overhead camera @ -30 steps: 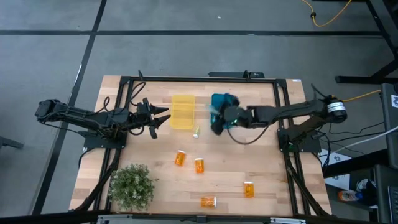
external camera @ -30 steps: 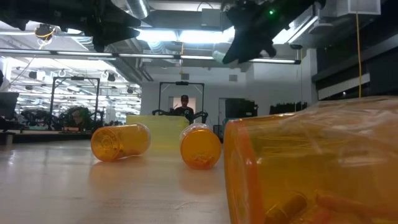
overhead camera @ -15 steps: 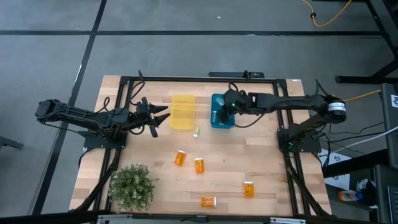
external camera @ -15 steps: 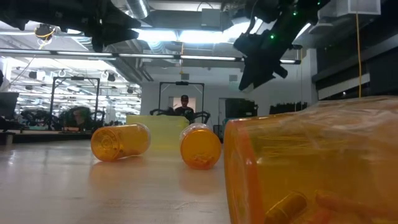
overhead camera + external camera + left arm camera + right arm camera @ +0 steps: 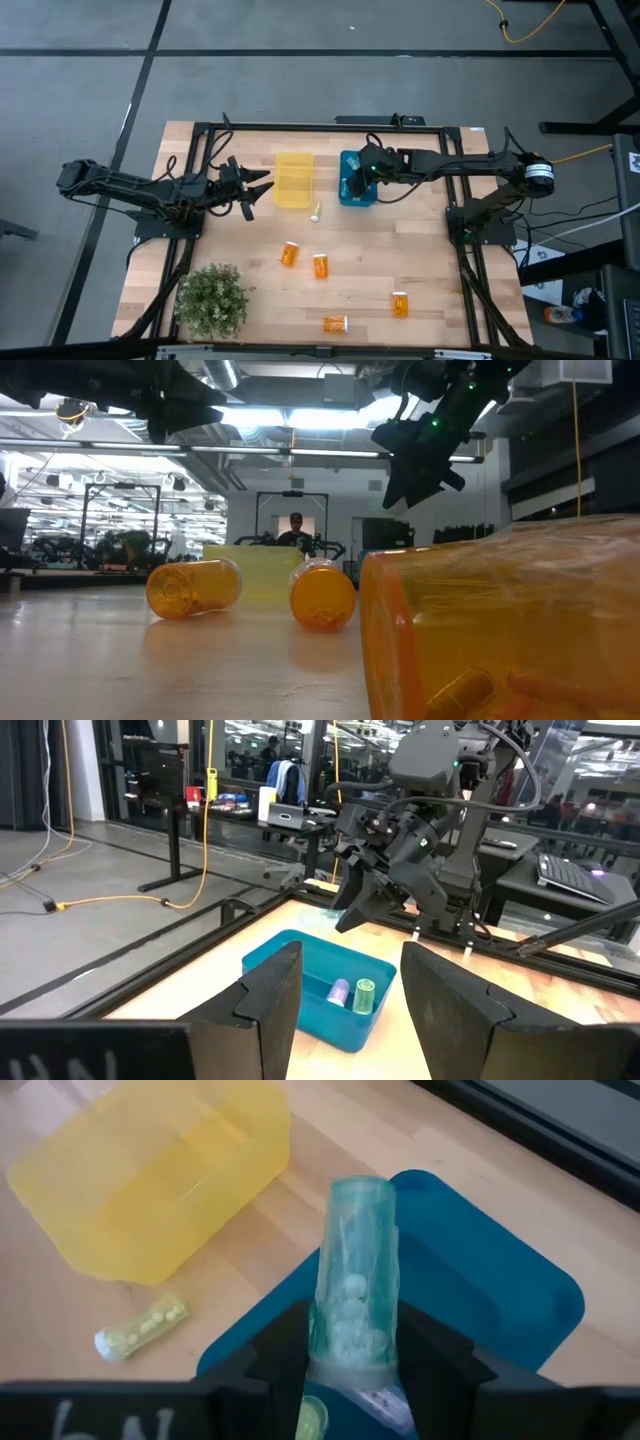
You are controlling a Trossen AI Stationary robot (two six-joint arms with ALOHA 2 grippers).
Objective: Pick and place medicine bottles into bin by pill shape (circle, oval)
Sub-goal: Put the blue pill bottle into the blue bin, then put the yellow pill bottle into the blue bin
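Observation:
My right gripper (image 5: pixel 355 186) hangs over the blue bin (image 5: pixel 349 160), shut on a clear teal medicine bottle (image 5: pixel 355 1270) filled with round pills. Two more small bottles (image 5: pixel 352 994) lie in that bin. A pale bottle (image 5: pixel 315 211) lies on its side on the table between the blue bin and the yellow bin (image 5: pixel 294 178). Several orange bottles (image 5: pixel 289 254) (image 5: pixel 320 266) (image 5: pixel 400 304) lie on their sides nearer the front. My left gripper (image 5: pixel 256 191) waits left of the yellow bin, open, with nothing between its fingers. My right gripper pinches the teal bottle's end nearest the wrist (image 5: pixel 352 1352) between its two fingers (image 5: pixel 285 1350). The fingers slant down from the table's right side and lie along the bottle. The rest of the bottle sticks out past the fingertips, lifted clear above the blue bin.
A potted plant (image 5: pixel 212 298) stands at the front left. One orange bottle (image 5: pixel 500 630) lies close to the low camera and fills its right half. The black frame rails (image 5: pixel 320 127) run round the table. Bare wood lies between the bins and the orange bottles.
My right gripper, with the teal bottle, has swung toward the table's far edge over the blue bin, rolling and tipping downward. Most of that happened in the first half second. The left arm has kept still.

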